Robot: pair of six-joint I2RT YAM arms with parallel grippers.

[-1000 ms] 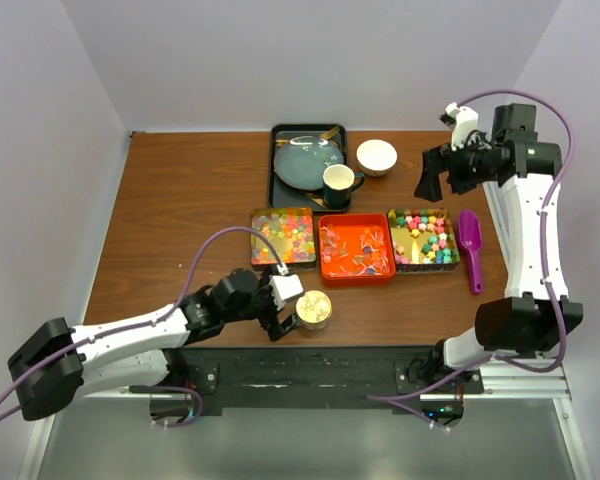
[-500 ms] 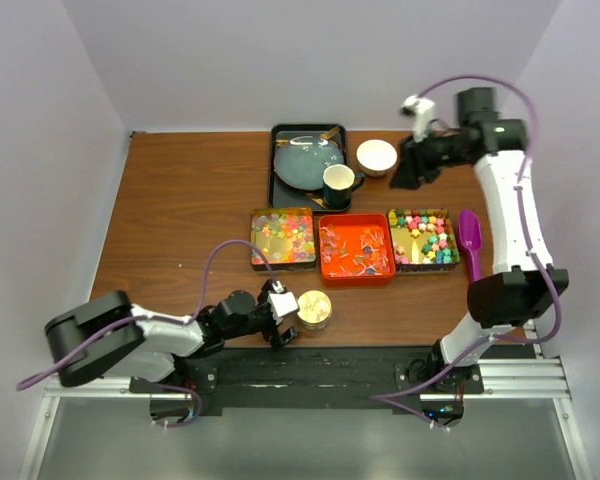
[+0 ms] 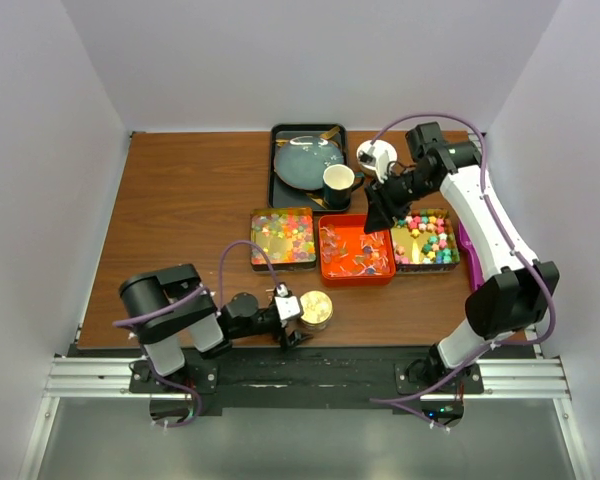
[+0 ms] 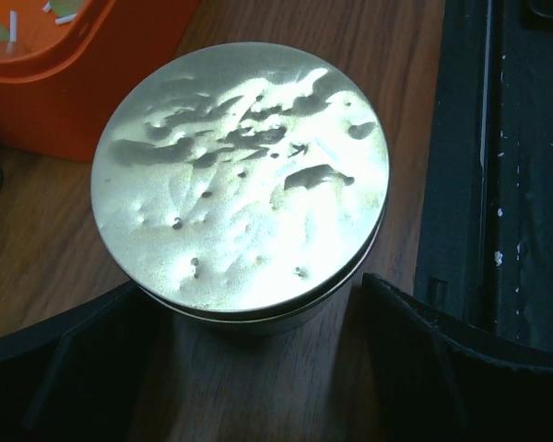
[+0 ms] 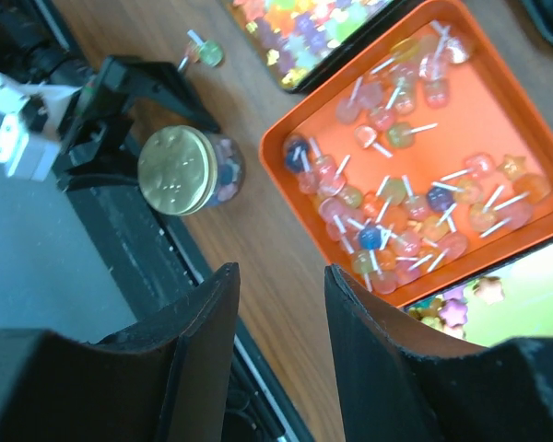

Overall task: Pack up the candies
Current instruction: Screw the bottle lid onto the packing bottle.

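Two dark fingers stand a little apart, nothing between them, above the table. Beyond them is an orange tray of candies on sticks, and a gold-lidded jar flanked by the left arm's fingers.

I log from the console:
- candy trays, three: dark, orange, dark
- loose candies, two
- gold-lidded jar, one
- black serving tray, one
- plate, one
- mug, one
- white bowl, one
- purple scoop, seemingly one, mostly hidden
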